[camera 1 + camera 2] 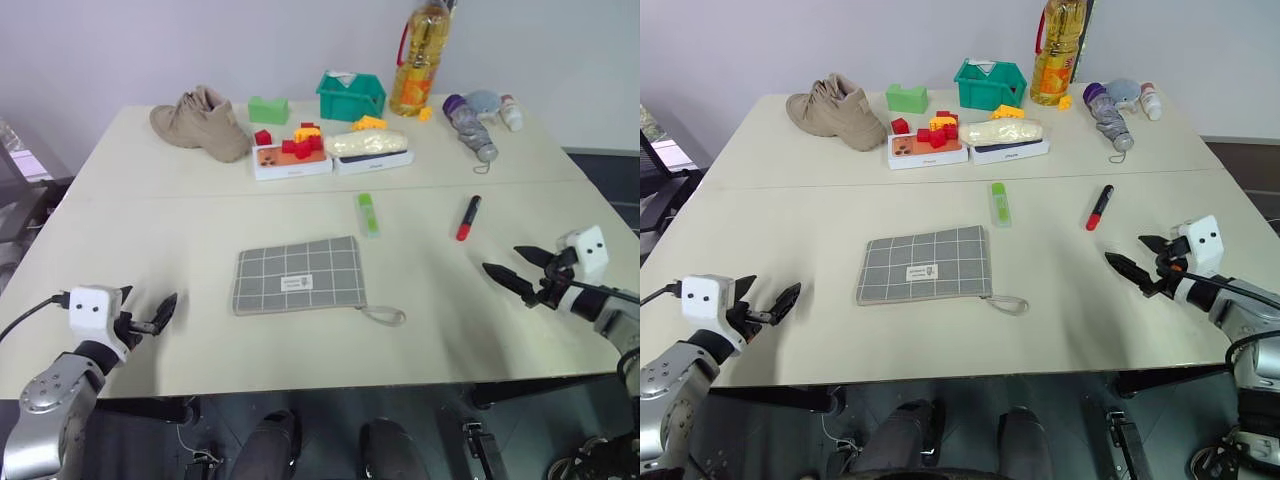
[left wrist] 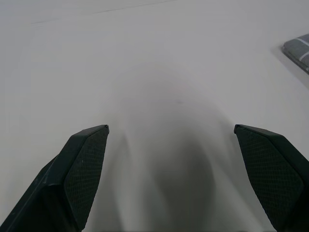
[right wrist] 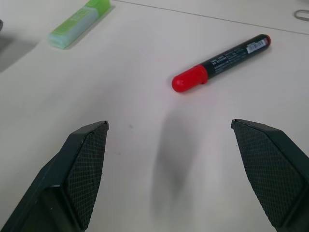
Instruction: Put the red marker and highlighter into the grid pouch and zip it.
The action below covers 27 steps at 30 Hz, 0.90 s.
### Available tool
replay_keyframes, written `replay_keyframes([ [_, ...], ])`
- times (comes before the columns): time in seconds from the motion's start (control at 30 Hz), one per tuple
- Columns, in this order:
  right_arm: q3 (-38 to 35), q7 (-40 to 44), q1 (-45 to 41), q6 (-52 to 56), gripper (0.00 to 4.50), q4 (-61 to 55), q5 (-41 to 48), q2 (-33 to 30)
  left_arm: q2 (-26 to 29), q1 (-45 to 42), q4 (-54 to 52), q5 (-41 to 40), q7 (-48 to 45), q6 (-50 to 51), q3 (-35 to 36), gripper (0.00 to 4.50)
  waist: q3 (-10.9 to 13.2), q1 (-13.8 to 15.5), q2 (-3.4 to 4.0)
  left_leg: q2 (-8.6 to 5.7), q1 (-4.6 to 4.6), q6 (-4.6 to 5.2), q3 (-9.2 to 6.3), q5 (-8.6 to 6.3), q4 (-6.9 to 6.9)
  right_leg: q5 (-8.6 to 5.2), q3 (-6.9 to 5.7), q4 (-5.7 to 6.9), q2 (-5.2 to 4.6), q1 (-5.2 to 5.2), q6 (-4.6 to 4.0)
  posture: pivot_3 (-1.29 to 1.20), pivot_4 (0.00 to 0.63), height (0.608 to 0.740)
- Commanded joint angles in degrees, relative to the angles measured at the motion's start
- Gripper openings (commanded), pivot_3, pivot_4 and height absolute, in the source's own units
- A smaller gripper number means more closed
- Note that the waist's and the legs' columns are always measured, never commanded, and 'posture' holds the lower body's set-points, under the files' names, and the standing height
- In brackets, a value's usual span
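both hands open and empty, pens and pouch lying apart on the table

you have the grid pouch lying flat near the middle of the table, label up, its grey wrist loop trailing off the corner toward your right. the highlighter lies just beyond the pouch's far right corner, not touching it. the red marker lies further to your right, well apart from the highlighter, red cap toward you and dark barrel pointing away.

your left hand hangs over the near left part of the table, fingers spread wide with nothing between them; a corner of the pouch shows at the edge of its wrist view. your right hand sits over the near right edge, pointing in toward the marker, fingers just as wide and empty. the marker and highlighter both lie ahead of it, untouched.

along the far side of the table you can see a tan shoe, a green block, a green basket, 2 white trays holding small coloured blocks and a pale bag, a bottle of oil and a folded umbrella.
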Motion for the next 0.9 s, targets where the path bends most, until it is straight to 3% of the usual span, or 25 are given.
replay_keyframes([
  [0.03, -0.3, 0.0, -1.7, -0.3, 4.26, -0.8, 0.7, -0.4, -0.1, 0.2, -2.6, -1.1, 0.2, -0.1, 1.5, 4.49, 0.0, 0.0, 0.00, 0.00, 0.00, 0.00, 0.00, 0.00, 0.00, 0.00, 0.00, 0.00, 0.00, 0.00, 0.00, 0.00, 0.150, 0.739],
  [0.37, 5.3, -1.7, -4.7, 2.0, 4.26, -9.7, 2.7, 5.5, -2.4, -3.4, -1.7, 0.9, 1.3, -3.3, -2.1, 4.49, 0.0, -0.1, 0.00, 0.01, 0.00, 0.00, -0.01, 0.00, 0.00, 0.00, 0.00, 0.00, 0.03, 0.00, 0.00, 0.00, 0.150, 0.739],
  [0.47, 8.3, -2.8, -6.9, 4.0, 3.35, -14.0, 4.2, 8.6, -3.5, -3.8, -2.3, 1.7, 0.6, -5.3, -4.1, 4.50, 0.0, -0.1, 0.00, 0.00, 0.00, 0.00, 0.00, 0.00, 0.00, 0.01, 0.00, 0.00, 0.02, -0.02, 0.01, 0.00, 0.150, 0.739],
  [0.63, 15.5, -6.3, -10.9, 6.8, 0.90, -18.8, 3.8, 14.2, -4.0, -4.4, -1.5, 2.5, -0.4, -7.1, -6.2, 4.50, 0.0, 0.0, -0.01, 0.00, -0.01, -0.01, -0.01, 0.00, -0.01, 0.01, 0.00, -0.01, 0.02, -0.02, 0.01, 0.00, 0.150, 0.739],
  [0.67, 17.3, -7.5, -11.8, 7.8, 0.22, -19.5, 3.5, 15.6, -4.0, -4.6, -1.3, 2.4, -0.6, -7.3, -6.3, 4.50, 0.0, -0.1, 0.00, 0.00, -0.01, -0.01, -0.02, 0.00, 0.00, 0.01, 0.00, -0.01, 0.03, -0.03, 0.01, 0.00, 0.150, 0.739],
  [0.9, 29.9, -13.6, -15.3, 8.4, 0.10, -17.0, -4.8, 22.8, -2.9, -4.7, -0.3, 3.4, -2.1, -8.5, -6.7, 4.50, 0.0, -0.2, -0.01, -0.04, -0.02, -0.01, -0.03, 0.00, -0.02, 0.01, 0.00, -0.02, 0.03, -0.07, 0.01, 0.00, 0.150, 0.739],
])
